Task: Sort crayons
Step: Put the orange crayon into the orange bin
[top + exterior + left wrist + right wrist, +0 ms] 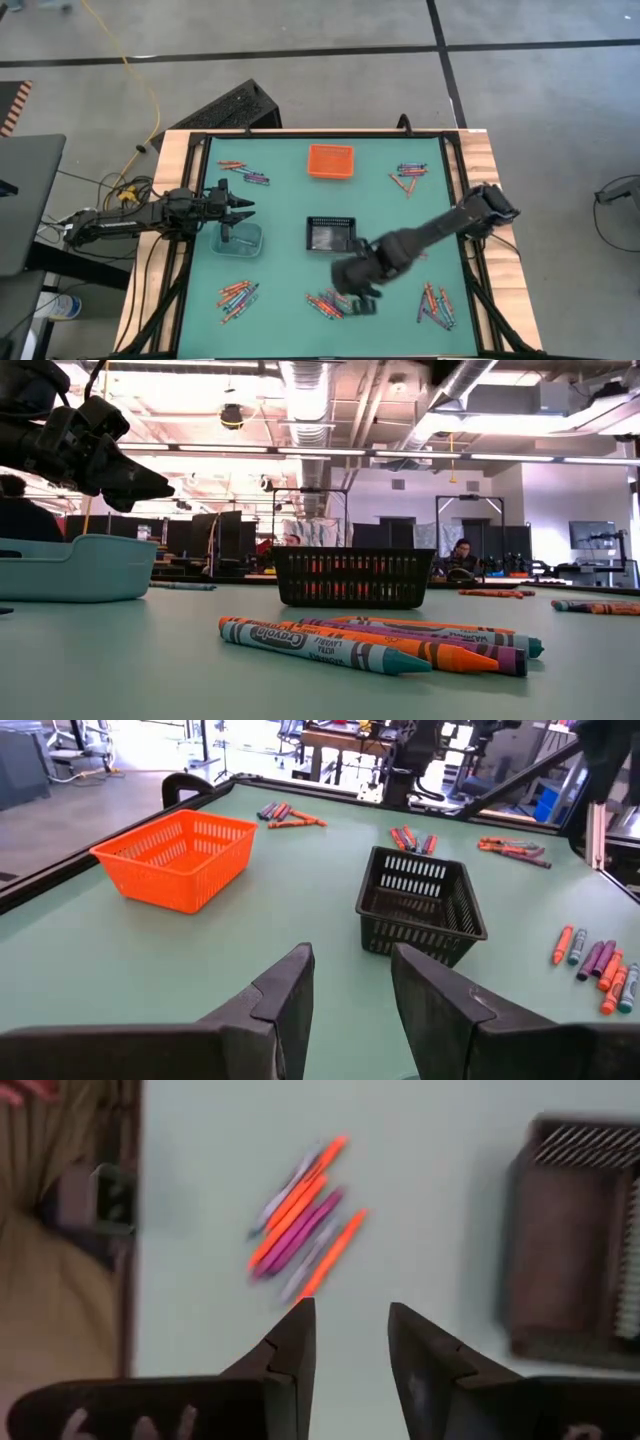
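Crayons lie flat on the green table in several small heaps: far left (244, 173), far right (408, 175), near left (236, 295), near middle (328, 304) and near right (435, 305). My right gripper (362, 298) is open above the near-middle heap, touching nothing. Its wrist view shows the orange and purple crayons (300, 1230) ahead of the open fingers (352, 1330). My left gripper (247, 205) is open and empty, above the table's left side beside the clear bin (238, 239). It also shows in its wrist view (352, 982) and the low view (125, 475).
An orange bin (330, 161) stands at the far middle and a black mesh bin (333, 234) at the centre. The black bin also shows in the right wrist view (580, 1270). The low view shows the near-middle crayons (370, 642) in front of the black bin (355, 576).
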